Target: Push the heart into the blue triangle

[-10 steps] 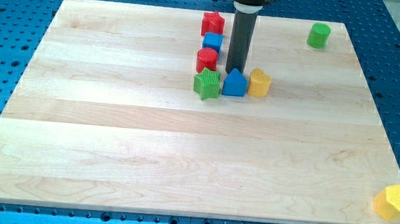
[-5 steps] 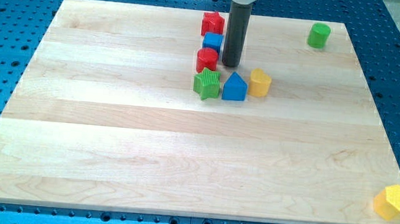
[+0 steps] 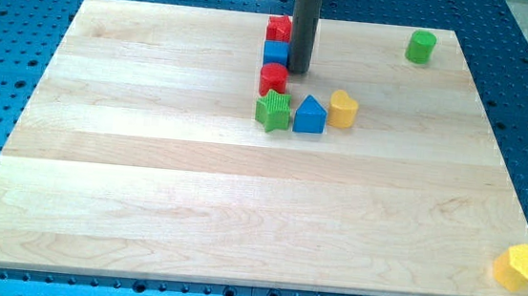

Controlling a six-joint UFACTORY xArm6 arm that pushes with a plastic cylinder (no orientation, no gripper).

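The blue triangle (image 3: 310, 115) sits mid-board with the yellow heart (image 3: 343, 108) just to its right, a small gap between them. My tip (image 3: 298, 69), a bare rod with no jaws, stands farther up, beside the blue cube (image 3: 277, 52), up-left of the heart.

A single camera looked down at an angle over the whole tabletop (image 3: 145, 195) from its near edge.
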